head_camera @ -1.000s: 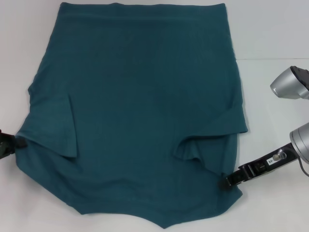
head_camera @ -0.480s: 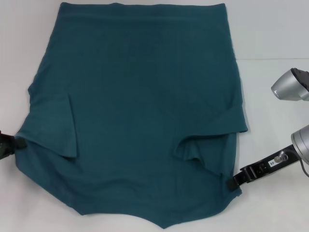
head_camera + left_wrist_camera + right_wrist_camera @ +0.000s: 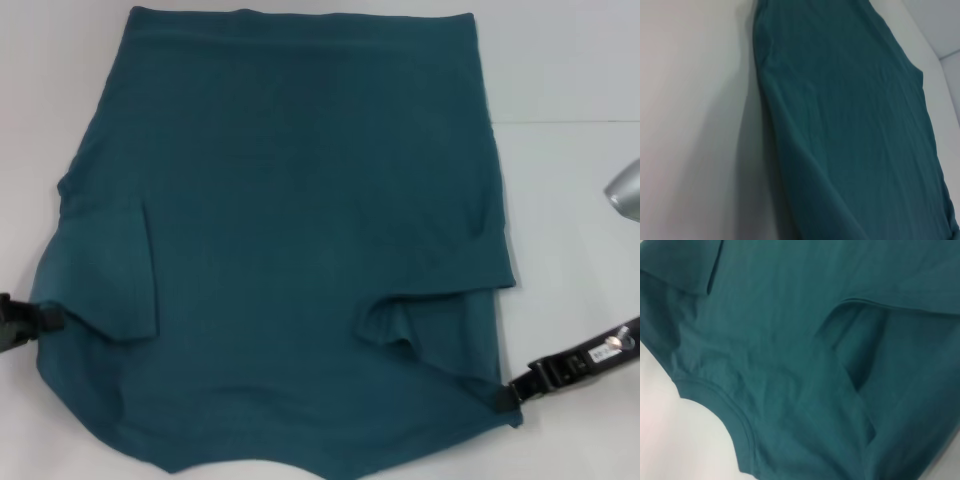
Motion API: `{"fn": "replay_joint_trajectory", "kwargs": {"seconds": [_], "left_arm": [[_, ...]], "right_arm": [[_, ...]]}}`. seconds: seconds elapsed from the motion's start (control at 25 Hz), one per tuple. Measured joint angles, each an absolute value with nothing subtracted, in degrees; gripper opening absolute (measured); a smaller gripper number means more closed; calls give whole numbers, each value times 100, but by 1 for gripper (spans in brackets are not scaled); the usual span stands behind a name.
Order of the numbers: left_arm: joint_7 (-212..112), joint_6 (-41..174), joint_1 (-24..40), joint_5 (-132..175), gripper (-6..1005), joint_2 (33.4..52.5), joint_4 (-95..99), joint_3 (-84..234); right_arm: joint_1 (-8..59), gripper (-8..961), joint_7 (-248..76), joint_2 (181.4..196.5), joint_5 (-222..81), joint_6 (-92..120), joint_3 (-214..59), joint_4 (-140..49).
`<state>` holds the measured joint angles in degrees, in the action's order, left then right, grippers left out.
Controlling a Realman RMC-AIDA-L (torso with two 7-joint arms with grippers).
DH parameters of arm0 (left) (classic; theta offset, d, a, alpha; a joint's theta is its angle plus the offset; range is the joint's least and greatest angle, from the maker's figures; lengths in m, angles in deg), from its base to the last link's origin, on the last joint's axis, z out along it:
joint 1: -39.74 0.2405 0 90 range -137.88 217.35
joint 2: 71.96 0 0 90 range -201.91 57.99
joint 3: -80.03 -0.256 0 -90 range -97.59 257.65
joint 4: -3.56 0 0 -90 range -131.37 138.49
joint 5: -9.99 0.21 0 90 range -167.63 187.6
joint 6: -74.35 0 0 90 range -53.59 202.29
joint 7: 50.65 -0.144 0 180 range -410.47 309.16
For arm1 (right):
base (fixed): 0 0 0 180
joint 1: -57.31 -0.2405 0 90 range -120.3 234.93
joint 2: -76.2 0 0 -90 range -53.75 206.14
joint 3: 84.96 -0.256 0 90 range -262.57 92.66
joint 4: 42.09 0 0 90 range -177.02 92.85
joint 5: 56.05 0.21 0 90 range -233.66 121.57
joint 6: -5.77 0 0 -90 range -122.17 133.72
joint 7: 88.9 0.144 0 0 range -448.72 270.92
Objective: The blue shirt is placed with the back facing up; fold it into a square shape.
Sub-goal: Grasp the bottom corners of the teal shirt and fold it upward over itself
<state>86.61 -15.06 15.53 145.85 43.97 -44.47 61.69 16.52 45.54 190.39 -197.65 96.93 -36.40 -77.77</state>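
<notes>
- The large dark teal-blue cotton T-shirt point(image 3: 300, 240), plain side up, lies spread on the white desk point(image 3: 570, 200), both sleeves folded in over the body, hem at the far edge.
- The left hand point(image 3: 45, 318) pinches the shirt's outer edge by the folded-in left sleeve, fingers closed on the cloth.
- The right hand point(image 3: 505, 396) grips the opposite near corner below the right sleeve, clamped on the fabric.
- The curved collar band point(image 3: 725, 407) shows in the right wrist view.
- Bare desk lies open outward of each hand.
</notes>
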Motion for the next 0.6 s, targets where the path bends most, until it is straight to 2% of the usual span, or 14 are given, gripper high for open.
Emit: {"fn": "replay_joint_trajectory", "kwargs": {"seconds": [0.16,0.6], "left_arm": [[8627,-1817,1723,14595,15,4393,-4614,6164],[8466,-2712,2146,14972,15,4437,-4961,6175]], "right_arm": [[1819,38,4593,18964,-19780,10014,-3771,-7848],[2305,57,4636,18893,-19818,10604,-3703,-8074]]}}
